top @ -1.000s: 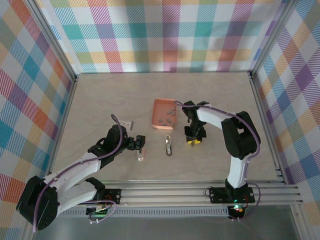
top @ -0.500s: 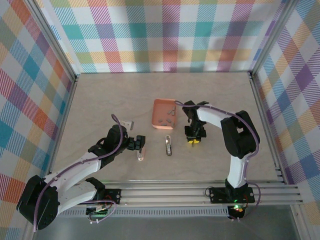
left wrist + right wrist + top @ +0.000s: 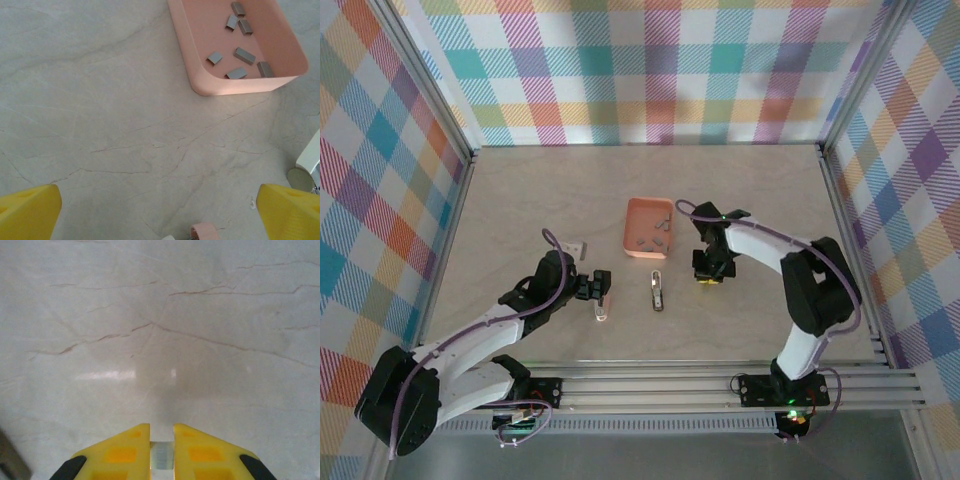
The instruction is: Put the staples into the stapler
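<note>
Left gripper [image 3: 600, 293] spread full wide, empty; one pink stapler [image 3: 202, 231] just beside its tips. Right gripper [image 3: 161, 432] pinched shut on one staple strip [image 3: 161, 456], over bare table [image 3: 160, 340]. Farther: one tray [image 3: 235, 86], seven staples [image 3: 244, 55] inside; open room to the walls [image 3: 640, 80].

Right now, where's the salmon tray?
Top view: the salmon tray sits mid-table, just beyond and left of the right gripper. Left wrist view: upper right, staples loose inside.
</note>
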Controlling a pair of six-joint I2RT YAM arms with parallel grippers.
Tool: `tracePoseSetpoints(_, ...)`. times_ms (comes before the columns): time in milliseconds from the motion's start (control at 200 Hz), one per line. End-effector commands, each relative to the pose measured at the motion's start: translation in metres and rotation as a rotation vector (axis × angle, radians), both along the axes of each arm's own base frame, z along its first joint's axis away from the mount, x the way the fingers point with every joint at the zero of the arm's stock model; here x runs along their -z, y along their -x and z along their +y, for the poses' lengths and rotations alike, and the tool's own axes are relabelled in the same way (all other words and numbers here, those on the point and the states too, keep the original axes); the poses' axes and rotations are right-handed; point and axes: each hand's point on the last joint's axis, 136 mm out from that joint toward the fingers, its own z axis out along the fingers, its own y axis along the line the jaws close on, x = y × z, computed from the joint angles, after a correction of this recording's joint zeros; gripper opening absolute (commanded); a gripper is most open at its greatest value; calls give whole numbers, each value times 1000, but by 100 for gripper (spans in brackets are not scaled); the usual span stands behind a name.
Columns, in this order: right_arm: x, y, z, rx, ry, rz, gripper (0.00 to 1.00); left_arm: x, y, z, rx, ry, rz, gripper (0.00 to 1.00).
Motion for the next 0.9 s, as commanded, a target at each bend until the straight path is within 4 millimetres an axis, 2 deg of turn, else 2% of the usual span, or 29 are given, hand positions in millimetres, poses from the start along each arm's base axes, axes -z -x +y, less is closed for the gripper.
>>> tracePoseSetpoints(0,-15,-3,9,34,-26,-96,14,6,-3,0,-32,39,5,100)
tracePoseSetpoints(225,-33,8,27,34,-36,-236,14,20,-6,-6,-44,80,34,100)
tracePoseSetpoints(475,-50,18,56,8,-37,-356,14,20,-11,-8,-48,69,22,100)
tracePoseSetpoints(655,-47,26,80,-38,-28,-393,14,17,-15,-5,-66,62,2,100)
tracePoseSetpoints(895,-40,40,106,-95,-32,-376,15,26,-12,-3,-64,46,24,100)
